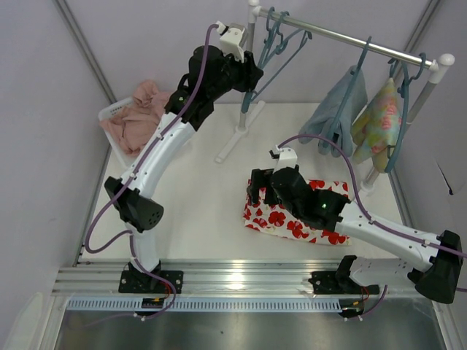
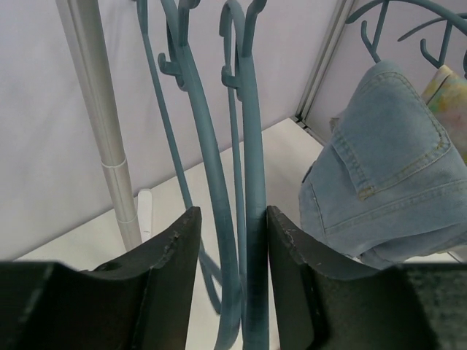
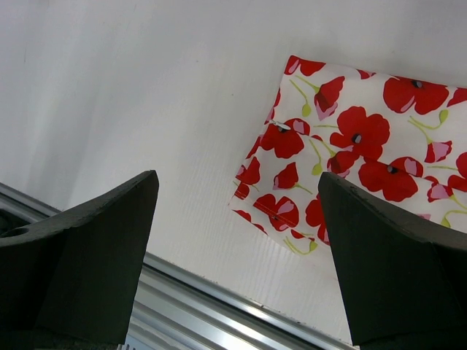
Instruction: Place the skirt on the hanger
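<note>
Now we hold our left jaws spread around the teal hanger [image 2: 252, 146] up on the rail [image 1: 343, 38], one jaw touching it. Our right jaws hang wide apart above the counter [image 1: 197, 189] at the edge of the skirt [image 3: 350, 138], which lies flat there.

1. Top external view: no lettering, number or brand could be read anywhere, neither on the rail [image 1: 328, 33] nor on the table [image 1: 204, 189].
2. Left wrist view: the hanger [image 2: 252, 219] and the denim garment [image 2: 387, 168] showed no legible label.
3. Right wrist view: the skirt [image 3: 365, 146] carried only its flower print, no text.
</note>
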`<state>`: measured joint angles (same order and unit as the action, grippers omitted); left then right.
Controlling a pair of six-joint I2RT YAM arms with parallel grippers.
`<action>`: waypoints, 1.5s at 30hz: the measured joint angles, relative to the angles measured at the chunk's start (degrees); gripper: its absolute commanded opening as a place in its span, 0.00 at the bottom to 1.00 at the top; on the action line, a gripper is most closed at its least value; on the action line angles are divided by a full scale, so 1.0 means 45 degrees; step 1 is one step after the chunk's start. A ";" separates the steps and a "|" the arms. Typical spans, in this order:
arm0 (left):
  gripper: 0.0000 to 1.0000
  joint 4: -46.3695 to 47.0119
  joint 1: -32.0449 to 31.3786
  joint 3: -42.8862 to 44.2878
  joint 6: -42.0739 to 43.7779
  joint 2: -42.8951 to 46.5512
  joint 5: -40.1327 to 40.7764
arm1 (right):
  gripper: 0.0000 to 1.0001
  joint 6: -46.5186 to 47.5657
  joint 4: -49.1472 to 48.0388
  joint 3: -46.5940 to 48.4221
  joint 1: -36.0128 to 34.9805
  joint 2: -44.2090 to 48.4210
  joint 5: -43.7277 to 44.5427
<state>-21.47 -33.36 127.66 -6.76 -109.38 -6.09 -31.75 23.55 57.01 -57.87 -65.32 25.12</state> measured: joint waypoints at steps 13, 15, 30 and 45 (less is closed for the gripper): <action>0.26 0.0432 -0.0015 0.0019 -0.0180 -0.0223 0.0335 | 0.97 -0.0044 0.0238 -0.0204 0.0267 0.0214 0.0102; 0.25 0.0442 -0.0044 0.0019 -0.0160 -0.0238 0.0432 | 0.97 -0.0044 0.0248 -0.0204 0.0306 0.0223 0.0112; 0.15 0.0262 -0.0311 0.0136 0.0068 -0.0083 0.1826 | 0.97 -0.0097 0.0316 -0.0272 0.0505 0.0350 0.0117; 0.15 0.0525 -0.0311 0.0359 0.0432 0.0976 0.1661 | 0.97 -0.0136 0.0325 0.0121 0.0724 -0.0403 0.0117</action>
<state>-19.11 -34.76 129.27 -4.82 -104.99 1.39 -32.36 25.02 57.56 -54.61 -67.13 25.65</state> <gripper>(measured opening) 0.198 0.971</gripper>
